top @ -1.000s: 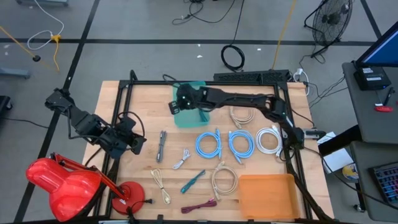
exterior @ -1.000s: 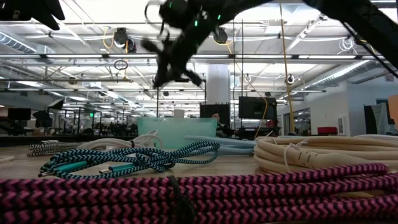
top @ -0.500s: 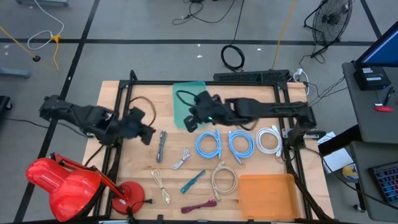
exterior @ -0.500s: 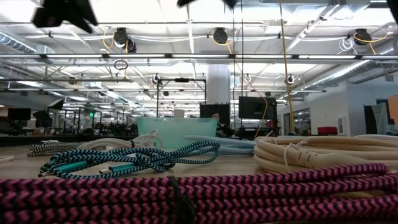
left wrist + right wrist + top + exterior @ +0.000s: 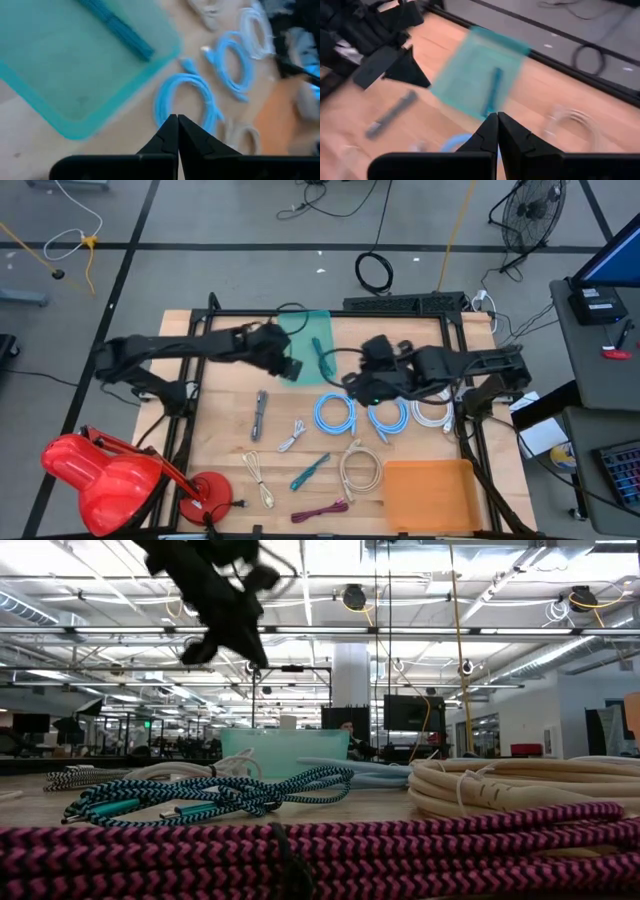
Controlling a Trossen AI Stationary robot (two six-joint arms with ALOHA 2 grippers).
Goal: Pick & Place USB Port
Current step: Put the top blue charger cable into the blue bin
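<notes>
A teal tray (image 5: 300,340) stands at the table's far middle, and a teal braided cable (image 5: 320,352) lies inside it on the floor of the tray; the cable (image 5: 120,27) also shows in the left wrist view. My left gripper (image 5: 290,368) hovers shut over the tray's near left corner, touching nothing. My right gripper (image 5: 348,383) hangs shut just right of the tray, above the light blue coil (image 5: 335,412). In the right wrist view the tray (image 5: 475,70) and the left gripper (image 5: 412,70) lie ahead of the shut fingers (image 5: 497,120).
Near the tray lie a grey cable (image 5: 260,415), a white cable (image 5: 292,437), another teal braided cable (image 5: 310,472), beige cables (image 5: 360,470), a magenta cable (image 5: 322,510), a second blue coil (image 5: 385,412) and a white coil (image 5: 432,405). An orange tray (image 5: 428,495) sits near right, a red lamp (image 5: 100,480) near left.
My right gripper has drawn back from above the teal tray toward the table's right and near side. My left arm has swung from the table's left edge toward the tray, its gripper ending at the tray's near left corner. The teal cable now shows lying in the tray.
</notes>
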